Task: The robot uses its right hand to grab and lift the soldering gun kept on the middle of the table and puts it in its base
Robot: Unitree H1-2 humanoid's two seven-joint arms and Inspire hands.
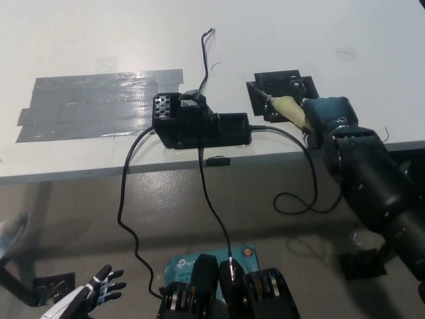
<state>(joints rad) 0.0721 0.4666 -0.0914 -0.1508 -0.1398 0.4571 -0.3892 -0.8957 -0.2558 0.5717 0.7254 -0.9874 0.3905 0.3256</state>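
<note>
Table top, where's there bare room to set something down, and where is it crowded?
The table is bare behind the grey tape patch and along the far right past the black mat. It is crowded near the front edge: the black base, its cables, and the right robot hand on the soldering gun. The left robot hand rests low, off the table.

Black right arm reaches in from the lower right, forearm angled up and to the left, and the right robot hand [327, 118] sits closed at the near edge of the tabletop [279, 40]. Down in the lower left corner, the white left robot hand [93, 290] hangs low, fingers [109, 279] spread and holding nothing.
</note>
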